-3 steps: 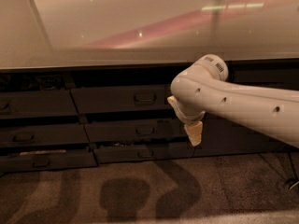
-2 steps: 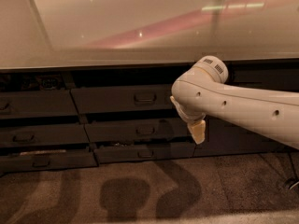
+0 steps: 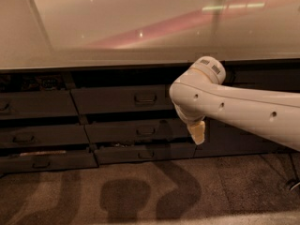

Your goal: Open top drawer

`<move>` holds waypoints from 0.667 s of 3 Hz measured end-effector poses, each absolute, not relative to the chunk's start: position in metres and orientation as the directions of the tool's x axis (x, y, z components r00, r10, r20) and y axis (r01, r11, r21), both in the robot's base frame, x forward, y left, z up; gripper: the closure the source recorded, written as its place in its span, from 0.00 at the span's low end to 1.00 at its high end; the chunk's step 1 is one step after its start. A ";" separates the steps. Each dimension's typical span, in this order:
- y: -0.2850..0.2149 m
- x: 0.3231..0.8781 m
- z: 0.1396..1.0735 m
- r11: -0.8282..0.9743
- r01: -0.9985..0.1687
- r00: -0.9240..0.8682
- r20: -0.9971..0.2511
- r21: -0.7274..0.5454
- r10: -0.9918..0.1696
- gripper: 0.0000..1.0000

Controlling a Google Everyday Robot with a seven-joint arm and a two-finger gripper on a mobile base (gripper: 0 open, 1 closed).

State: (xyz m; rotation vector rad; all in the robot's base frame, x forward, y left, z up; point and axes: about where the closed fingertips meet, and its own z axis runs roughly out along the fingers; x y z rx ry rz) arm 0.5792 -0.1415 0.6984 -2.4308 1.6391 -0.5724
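The gripper (image 3: 199,132) had slid just a tiny bit to the right since a second ago. It hung down from the white arm (image 3: 243,109), in front of the drawers under the desk (image 3: 117,27). I could not tell if it was spread wide or pinched together. The top drawer (image 3: 112,100) was up and to the left of the gripper. Its little handle (image 3: 145,98) was apart from the gripper, not touched. The drawer had not moved at all. So the pulling had not begun, and I think the gripper first had to reach that handle.

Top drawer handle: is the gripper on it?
No, the gripper hangs right of and below the handle of the top drawer, apart from it.
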 end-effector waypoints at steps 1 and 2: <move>-0.146 0.578 0.703 -0.342 -0.853 0.256 0.254 -0.394 -0.933 0.00; -0.148 0.578 0.704 -0.222 -0.859 0.136 0.212 -0.461 -0.968 0.00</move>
